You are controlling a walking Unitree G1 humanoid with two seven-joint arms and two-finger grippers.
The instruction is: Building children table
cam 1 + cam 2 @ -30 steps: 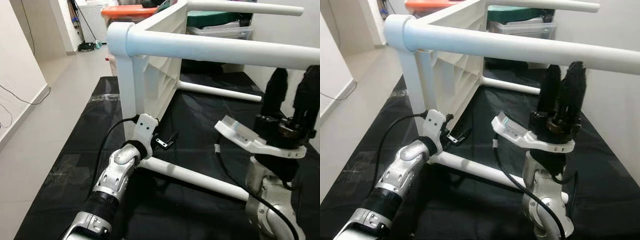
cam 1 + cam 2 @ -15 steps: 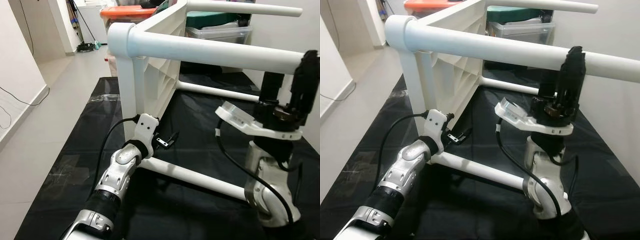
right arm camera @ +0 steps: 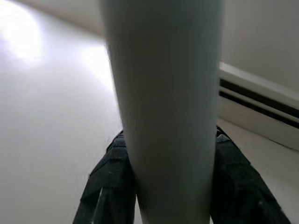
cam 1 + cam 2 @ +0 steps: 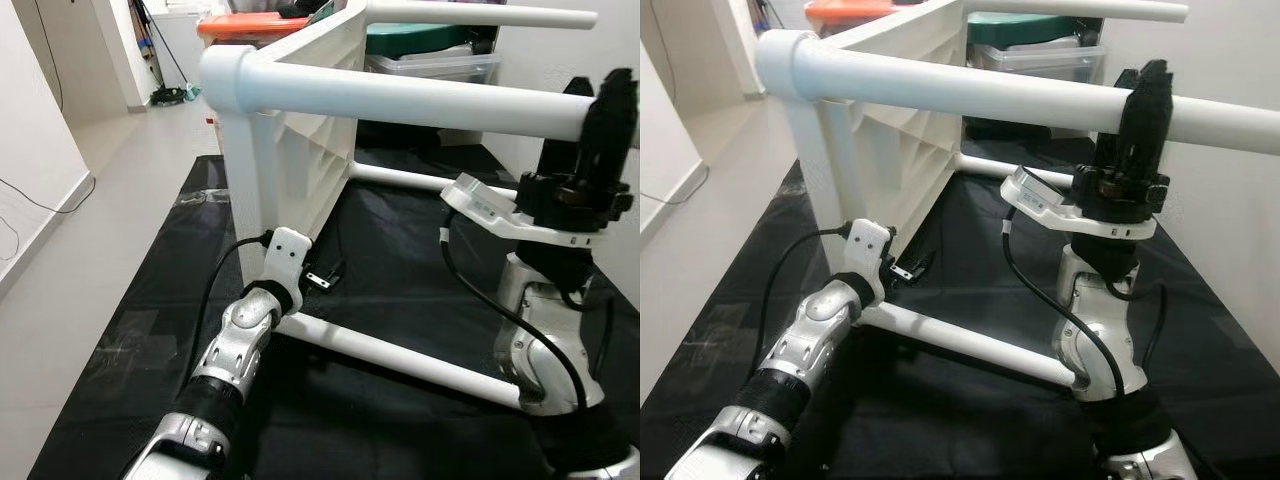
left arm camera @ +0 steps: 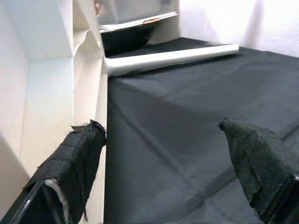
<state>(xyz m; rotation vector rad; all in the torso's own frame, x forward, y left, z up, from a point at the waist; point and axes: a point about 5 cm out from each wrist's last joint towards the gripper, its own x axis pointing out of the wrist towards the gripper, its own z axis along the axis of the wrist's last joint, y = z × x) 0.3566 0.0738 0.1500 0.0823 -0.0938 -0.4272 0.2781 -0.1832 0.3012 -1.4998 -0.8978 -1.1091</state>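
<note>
Right pincer (image 4: 1143, 95) clamped around one upper table leg (image 4: 970, 90); left pincer (image 5: 163, 154) apart beside tabletop (image 5: 42, 93).

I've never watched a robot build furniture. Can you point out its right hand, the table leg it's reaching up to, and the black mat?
right hand (image 4: 1143, 100), right eye view, fingertips
table leg (image 4: 400, 100), left eye view, mid-tube
black mat (image 4: 400, 250), left eye view, bare patch

Table frame (image 4: 300, 150): we see plain white, its tube legs included.
Floor sheet (image 4: 400, 260): we see glossy black.
Arms: we note silver links and white wrist housings.
Right gripper (image 4: 1140, 105): we see black fingers.
Left gripper (image 5: 163, 154): we see black, cloth-textured fingers.
Bin lids: we see orange (image 4: 250, 25) and dark green (image 4: 420, 38).
</note>
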